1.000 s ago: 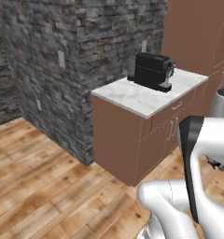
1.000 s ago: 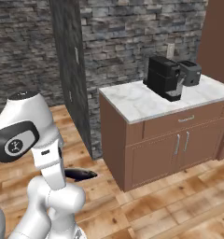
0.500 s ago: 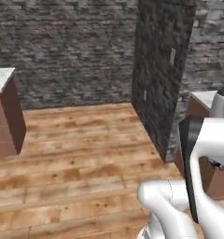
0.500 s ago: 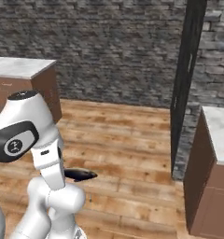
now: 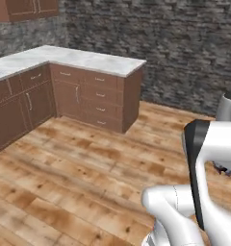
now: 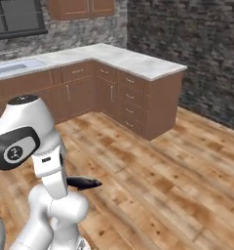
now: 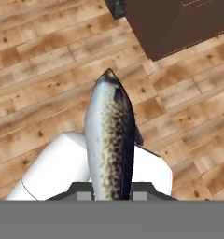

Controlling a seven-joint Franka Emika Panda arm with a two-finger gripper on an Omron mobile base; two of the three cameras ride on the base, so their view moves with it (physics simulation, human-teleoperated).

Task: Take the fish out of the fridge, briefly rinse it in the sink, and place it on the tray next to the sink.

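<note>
Since half a second ago the base has turned, so both base views have swung from the stone wall to an L-shaped run of brown cabinets under a pale marble tabletop (image 5: 88,58). From the left base camera, that tabletop lies well ahead. From the right base camera, the fish (image 6: 84,183) juts dark beside the arm, and the sink (image 6: 9,68) sits far off under a window (image 6: 16,18). From the hand camera, the fingers (image 7: 113,196) are clamped on the fish (image 7: 110,140), whose head points away over the wooden floor (image 7: 44,70).
</note>
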